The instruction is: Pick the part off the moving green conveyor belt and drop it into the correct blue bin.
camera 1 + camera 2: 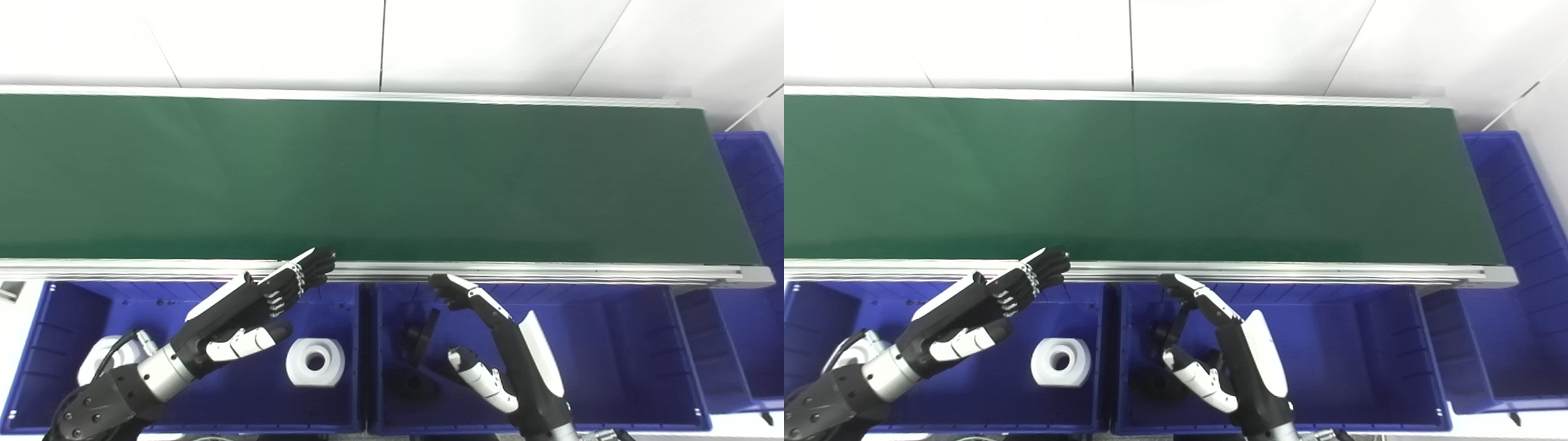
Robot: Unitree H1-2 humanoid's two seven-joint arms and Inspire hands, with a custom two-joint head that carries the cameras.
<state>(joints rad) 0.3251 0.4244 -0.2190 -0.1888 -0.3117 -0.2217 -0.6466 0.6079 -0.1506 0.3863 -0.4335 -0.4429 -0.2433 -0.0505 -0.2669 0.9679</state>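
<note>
The green conveyor belt (380,177) is running bare across the far side. The left hand (257,303) is hovering, spread and holding nothing, over the left blue bin (343,392), where a white part (315,362) is lying. The right hand (490,343) is hanging, fingers apart and holding nothing, over the middle blue bin (612,343), where black parts (416,361) are lying.

belt (392,177) looks matte green rubbery stuff, rails (490,269) brushed metal, bins (612,392) glossy blue plastic, white part (315,362) smooth plastic
</note>
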